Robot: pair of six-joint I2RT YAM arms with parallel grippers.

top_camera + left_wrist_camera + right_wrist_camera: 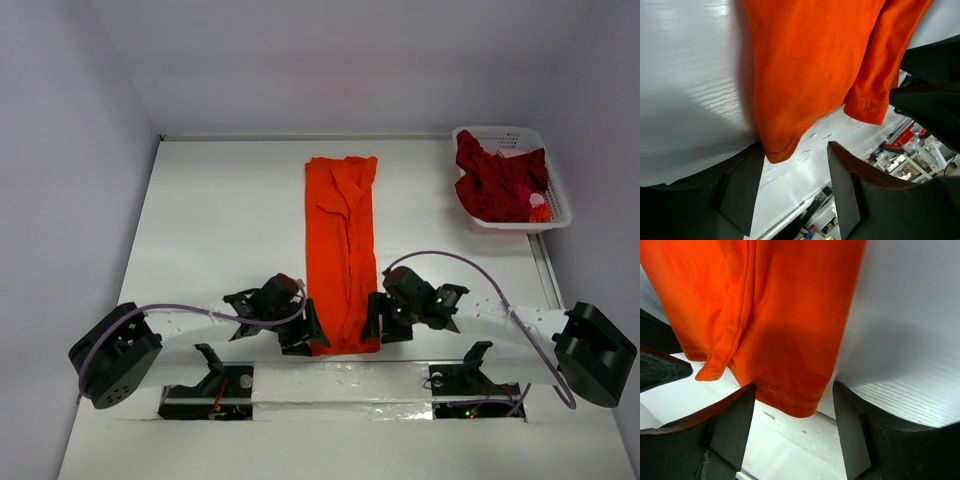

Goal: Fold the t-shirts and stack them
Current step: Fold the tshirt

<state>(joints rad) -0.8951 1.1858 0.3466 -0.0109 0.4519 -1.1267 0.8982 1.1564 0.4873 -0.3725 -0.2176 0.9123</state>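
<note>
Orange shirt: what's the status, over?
Left gripper, right gripper: jaws open, one at each near corner of orange shirt. Shirt flat, folded to a long strip. Red shirts in basket, far right; nothing blocking.

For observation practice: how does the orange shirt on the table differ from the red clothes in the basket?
The orange shirt is bright orange; the red clothes are dark crimson. The orange shirt lies flat, folded into a long narrow strip; the red clothes sit crumpled in a heap. The orange shirt rests on the table; the red clothes fill the white basket. Both are soft fabric.
</note>
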